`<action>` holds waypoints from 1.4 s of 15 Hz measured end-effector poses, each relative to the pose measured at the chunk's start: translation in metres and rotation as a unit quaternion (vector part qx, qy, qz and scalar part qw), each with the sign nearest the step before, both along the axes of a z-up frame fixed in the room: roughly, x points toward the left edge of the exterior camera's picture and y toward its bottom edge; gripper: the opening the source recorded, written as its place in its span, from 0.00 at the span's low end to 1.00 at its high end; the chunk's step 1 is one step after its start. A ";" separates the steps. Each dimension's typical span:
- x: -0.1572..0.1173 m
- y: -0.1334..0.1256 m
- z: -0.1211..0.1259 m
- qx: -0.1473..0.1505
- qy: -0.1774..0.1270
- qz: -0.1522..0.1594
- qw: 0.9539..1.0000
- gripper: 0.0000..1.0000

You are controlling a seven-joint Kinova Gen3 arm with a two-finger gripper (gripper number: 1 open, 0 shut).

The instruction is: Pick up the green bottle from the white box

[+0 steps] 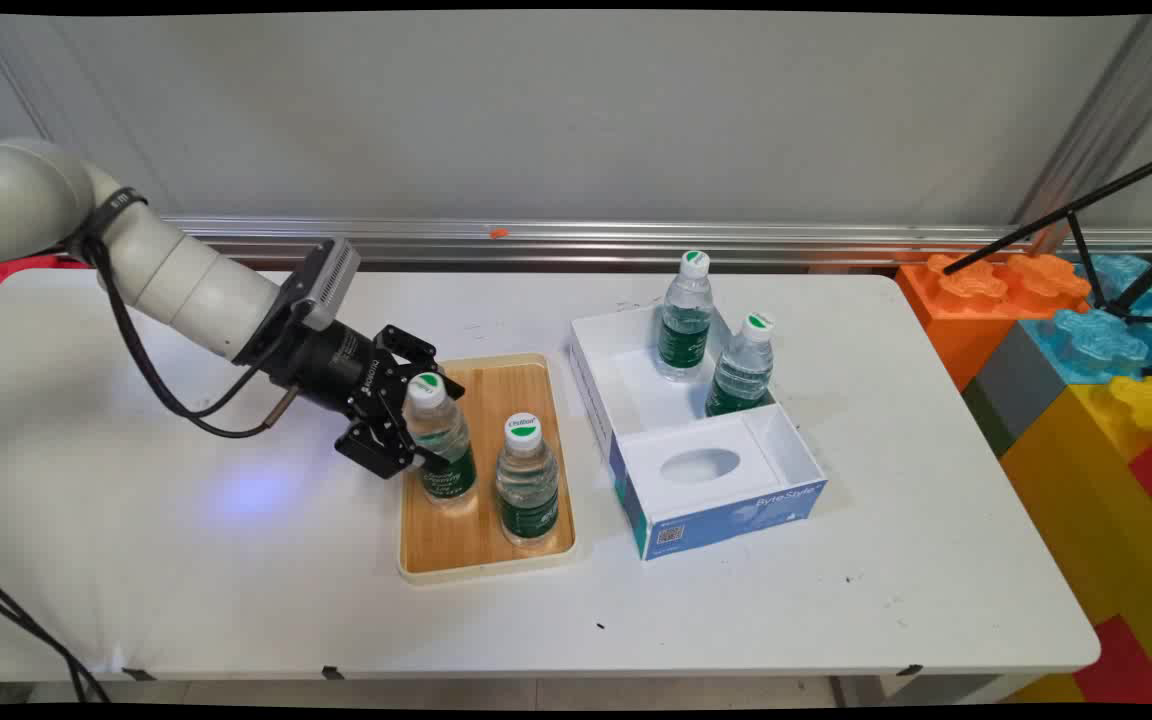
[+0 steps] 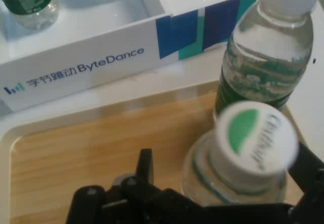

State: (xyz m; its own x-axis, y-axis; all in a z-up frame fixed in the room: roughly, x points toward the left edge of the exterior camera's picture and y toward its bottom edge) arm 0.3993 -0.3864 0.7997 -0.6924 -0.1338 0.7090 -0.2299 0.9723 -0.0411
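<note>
A: Nearest bottle [image 1: 441,440] is standing upright on the wooden tray [image 1: 481,545], long axis vertical, white-and-green cap [image 2: 251,138] pointing up. It is sitting at the tray's left side.

B: Gripper [image 1: 406,415]?

A: Coming in from the left, fingers [image 1: 386,455] lying either side of the bottle's upper body. They are not pressing on it but standing just off it. In the hand view the linkage is covering the bottle's lower part, and only the finger on the left [image 2: 144,166] is showing clearly.

B: Around it?

A: A second bottle [image 1: 527,480] is standing upright just beside it on the same tray, to the right. Further right on the worktop [image 1: 186,560], a white and blue open box [image 1: 696,440] is holding two more upright bottles [image 1: 686,315] [image 1: 742,365] in its far compartment; the near part is showing an oval opening. Coloured blocks [image 1: 1086,340] are sitting beyond the worktop's right end.
</note>
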 end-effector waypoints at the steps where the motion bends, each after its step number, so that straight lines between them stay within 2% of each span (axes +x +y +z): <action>1: 0.001 0.000 0.001 0.001 -0.001 0.002 1.000 1.00; 4: 0.005 0.000 0.009 0.007 -0.008 0.008 1.000 1.00; 8: 0.016 0.001 0.036 0.021 -0.021 0.031 0.999 1.00; 11: 0.027 0.007 0.074 0.032 -0.030 0.059 0.997 1.00; 14: 0.033 0.014 0.116 0.049 -0.025 0.084 0.995 1.00; 17: 0.028 0.014 0.144 0.050 -0.015 0.099 0.994 1.00; 19: 0.015 0.009 0.162 0.041 -0.005 0.109 0.993 1.00; 21: -0.004 0.004 0.169 0.037 -0.001 0.116 0.993 1.00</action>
State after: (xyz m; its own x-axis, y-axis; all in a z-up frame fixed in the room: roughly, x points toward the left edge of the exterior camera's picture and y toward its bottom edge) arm 0.3953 -0.3826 0.9685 -0.6386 -0.3417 0.6895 -0.4478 0.8937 0.0281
